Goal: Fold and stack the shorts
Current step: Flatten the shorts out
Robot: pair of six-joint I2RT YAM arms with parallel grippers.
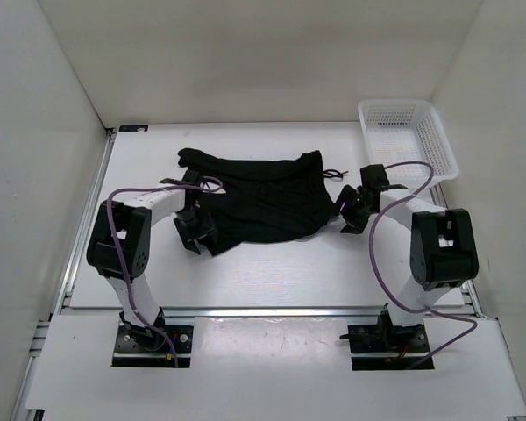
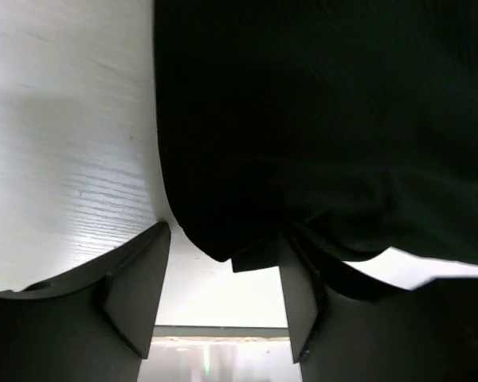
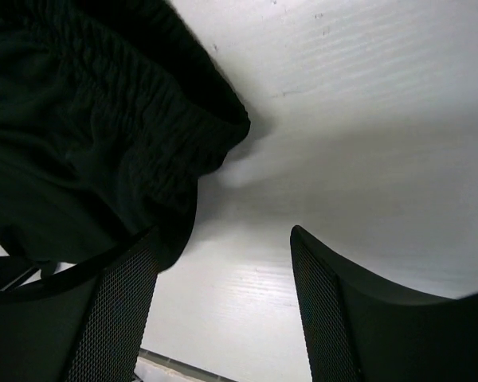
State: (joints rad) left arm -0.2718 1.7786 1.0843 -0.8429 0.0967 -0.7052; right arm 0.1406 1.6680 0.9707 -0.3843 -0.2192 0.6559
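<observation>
The left gripper [image 2: 225,233] stands open at the near left edge of the black shorts [image 1: 263,197], with a fold of fabric drooping loose between its fingers. The right gripper [image 3: 223,232] is open on nothing, just beside the gathered waistband at the right end. The shorts lie crumpled mid-counter [image 1: 272,272], their drawstring [image 1: 336,174] trailing right, and a white mesh basket [image 1: 438,145] sits in the far right corner.

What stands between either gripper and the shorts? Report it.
Nothing visible. The left gripper sits open at the near-left edge of the shorts, fabric at its fingers; the right gripper sits open beside the waistband, bare table between its fingers.
</observation>
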